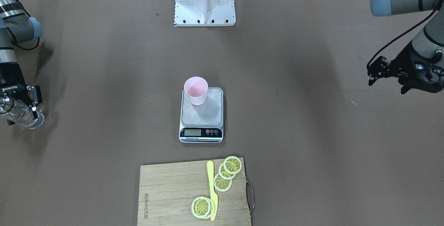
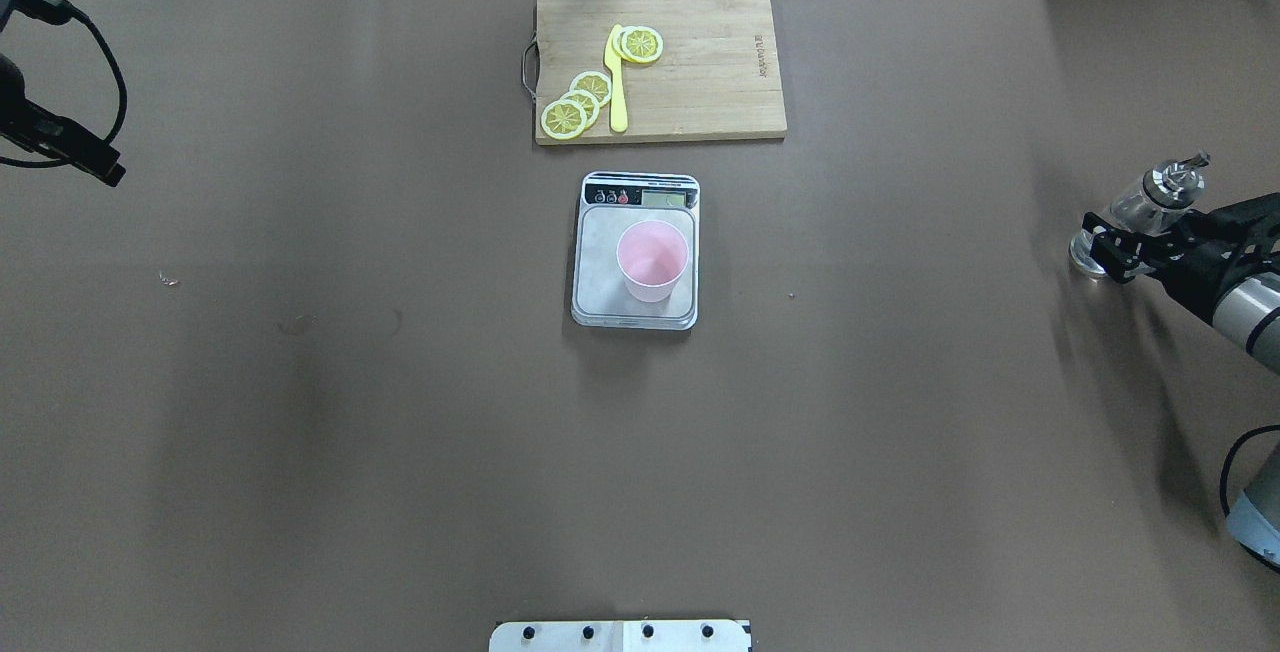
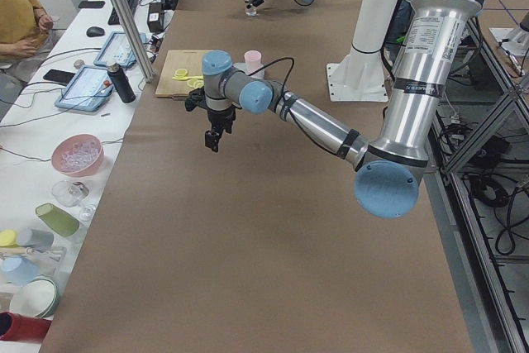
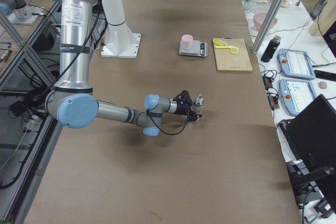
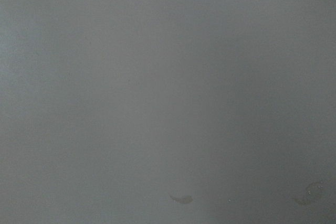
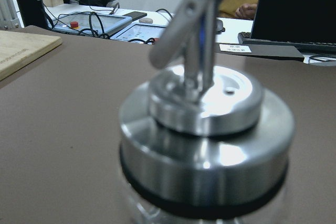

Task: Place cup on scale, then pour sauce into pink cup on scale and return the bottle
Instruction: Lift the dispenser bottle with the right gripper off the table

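Note:
The pink cup point(image 1: 196, 90) stands upright on the back part of the scale point(image 1: 208, 116), mid-table; both also show in the overhead view, the cup point(image 2: 652, 257) on the scale point(image 2: 598, 282). The clear bottle point(image 2: 1140, 210) with its silver spout stands at the table's right end. My right gripper point(image 2: 1110, 250) is closed around its lower body, and the right wrist view shows the spout top point(image 6: 205, 145) very close. The liquid inside is hard to make out. My left gripper point(image 1: 371, 76) hangs open and empty over the table's left end, far from the scale.
A wooden cutting board point(image 2: 700, 62) with lemon slices point(image 2: 578, 102) and a yellow knife point(image 2: 616, 77) lies just beyond the scale. The robot's base plate point(image 1: 204, 11) sits at the near edge. The left wrist view shows only bare brown table point(image 5: 168, 98).

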You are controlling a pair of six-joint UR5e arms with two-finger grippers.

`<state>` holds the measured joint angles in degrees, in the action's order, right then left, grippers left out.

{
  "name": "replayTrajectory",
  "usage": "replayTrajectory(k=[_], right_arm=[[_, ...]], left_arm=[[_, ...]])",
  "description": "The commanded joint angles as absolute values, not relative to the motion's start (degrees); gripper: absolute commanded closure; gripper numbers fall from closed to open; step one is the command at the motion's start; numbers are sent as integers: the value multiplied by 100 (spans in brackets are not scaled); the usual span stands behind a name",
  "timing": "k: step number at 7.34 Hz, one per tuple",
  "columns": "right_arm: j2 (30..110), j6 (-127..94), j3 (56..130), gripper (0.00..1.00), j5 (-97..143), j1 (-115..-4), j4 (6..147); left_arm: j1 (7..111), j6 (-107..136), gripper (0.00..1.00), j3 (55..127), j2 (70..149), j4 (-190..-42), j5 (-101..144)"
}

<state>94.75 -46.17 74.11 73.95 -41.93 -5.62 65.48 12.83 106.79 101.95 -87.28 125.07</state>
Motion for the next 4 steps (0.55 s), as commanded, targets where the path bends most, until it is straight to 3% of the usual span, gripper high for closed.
replayTrajectory(k=[1, 4], right_arm=[[9466, -4614, 7435, 44, 7977, -4646, -388], [9396, -4527, 7681, 52, 8165, -4808, 52]], left_arm=[[6548, 1283, 3, 10679, 10195, -8728, 12507], [6548, 1283, 3, 10679, 10195, -8728, 12507]])
